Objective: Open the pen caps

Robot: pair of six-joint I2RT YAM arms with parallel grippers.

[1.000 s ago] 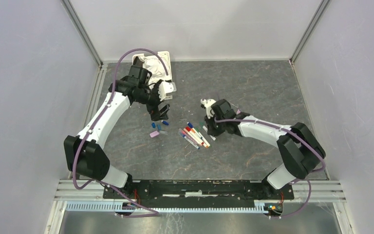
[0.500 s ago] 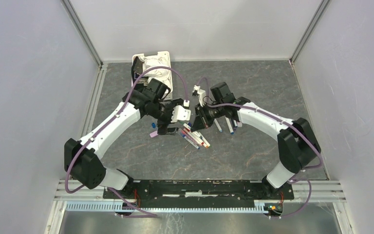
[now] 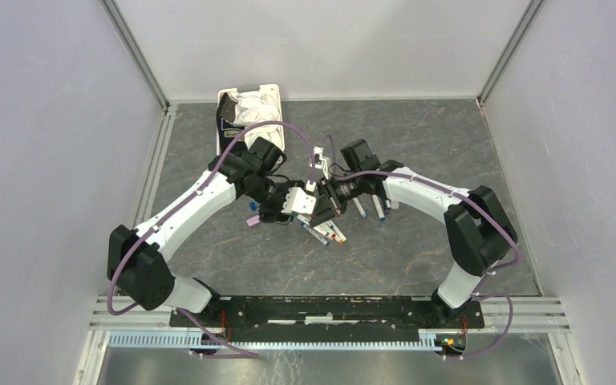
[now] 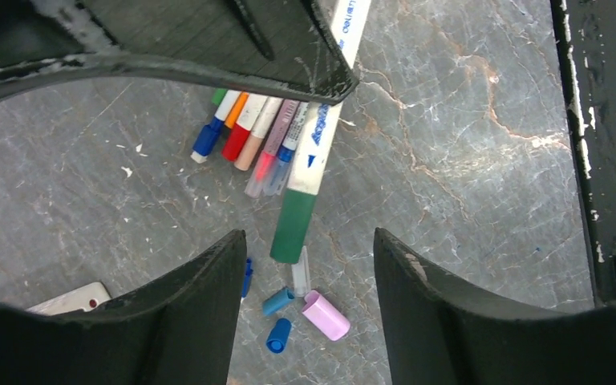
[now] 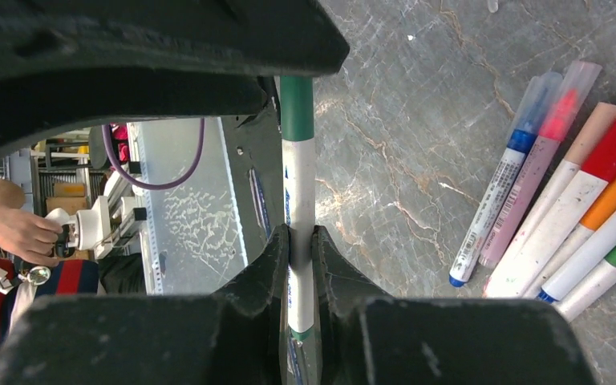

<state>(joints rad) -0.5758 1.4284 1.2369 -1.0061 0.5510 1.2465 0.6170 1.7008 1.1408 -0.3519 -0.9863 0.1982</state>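
Clamping the white pen barrel [image 5: 300,184] in the right tool [image 5: 299,242]; holding the left tool [image 4: 309,245], spread apart, at its green cap [image 4: 293,227].

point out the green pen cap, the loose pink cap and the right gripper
green pen cap [image 4: 293,227], left wrist view, cap's middle
loose pink cap [image 4: 326,315], left wrist view, its side
right gripper [image 5: 300,241], right wrist view, between fingertips clamping the pen barrel [image 5: 298,180]

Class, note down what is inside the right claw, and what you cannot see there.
A white pen barrel is pinched inside the right claw, its green cap sticking out ahead. The barrel's rear part is mostly covered by the claw.
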